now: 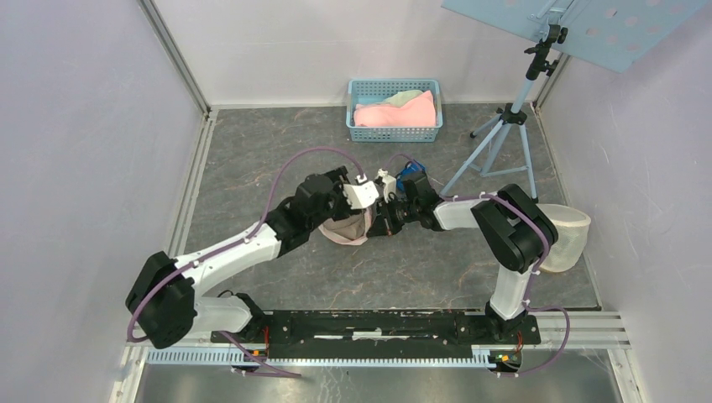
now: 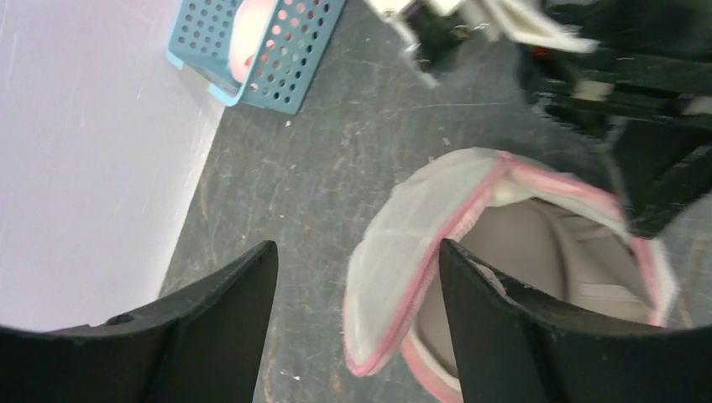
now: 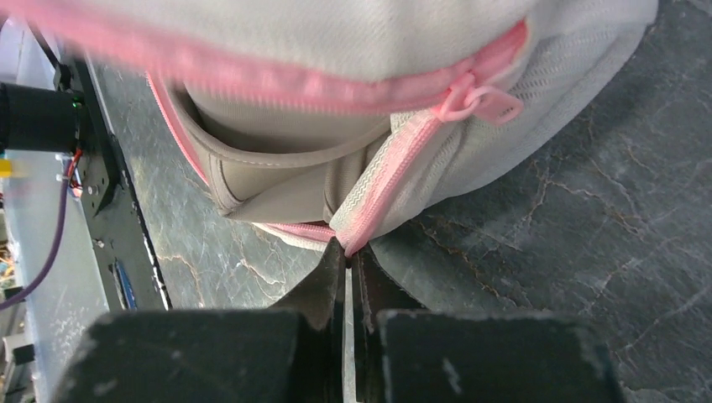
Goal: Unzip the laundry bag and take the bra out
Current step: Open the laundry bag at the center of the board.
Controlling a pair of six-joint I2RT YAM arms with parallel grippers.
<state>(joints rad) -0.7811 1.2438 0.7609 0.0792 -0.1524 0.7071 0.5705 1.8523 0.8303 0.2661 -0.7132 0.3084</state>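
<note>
Laundry bag point(image 2: 403, 227) lies well to the arms' side of the basket point(image 1: 393, 133), zip open approx all round. The beige bra point(image 3: 277, 168) is inside, not out yet, so 1 of 2 steps is left. Right gripper point(image 3: 348, 256) pinches the bag's zip edge. Left gripper point(image 2: 357, 252) is spread wide over the mouth, w/ nothing held.

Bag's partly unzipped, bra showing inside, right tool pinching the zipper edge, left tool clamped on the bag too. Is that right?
Not quite: the left tool is open, jaws wide apart at the laundry bag, clamping nothing; the left wrist view shows it. The rest holds: bag partly unzipped, bra showing inside, right tool pinching the pink zipper edge.
</note>
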